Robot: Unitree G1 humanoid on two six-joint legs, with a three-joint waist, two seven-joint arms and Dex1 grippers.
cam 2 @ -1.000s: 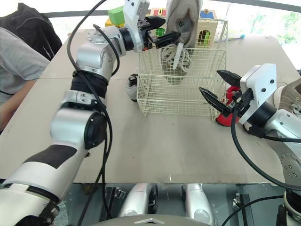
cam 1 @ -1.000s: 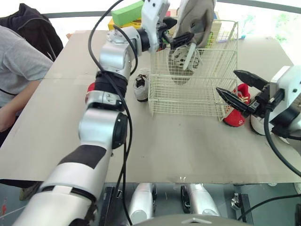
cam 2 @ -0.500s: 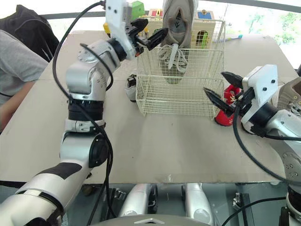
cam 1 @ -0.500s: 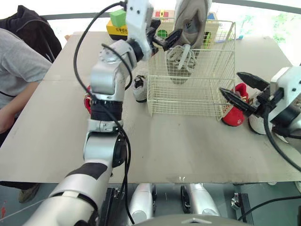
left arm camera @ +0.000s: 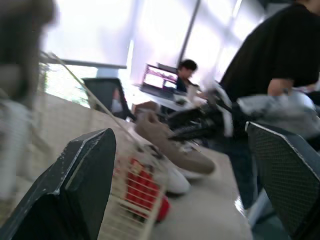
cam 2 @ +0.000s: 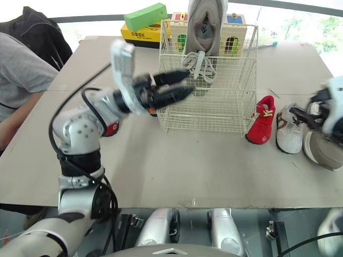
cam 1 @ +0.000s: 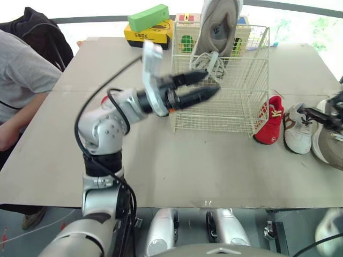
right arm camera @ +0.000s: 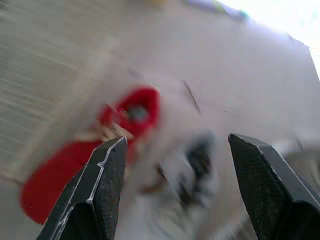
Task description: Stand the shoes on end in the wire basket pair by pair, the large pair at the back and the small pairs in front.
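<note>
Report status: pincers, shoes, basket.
Left pincer open, empty, before wire basket. Right pincer open by red shoe and white shoe. Large shoe upright at basket's back; tan shoe on table.

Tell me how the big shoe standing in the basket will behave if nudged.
Probably tippy: the big shoe stands on end, well above the wire basket rim. Its dangling laces look floppy and might snag the mesh.
</note>
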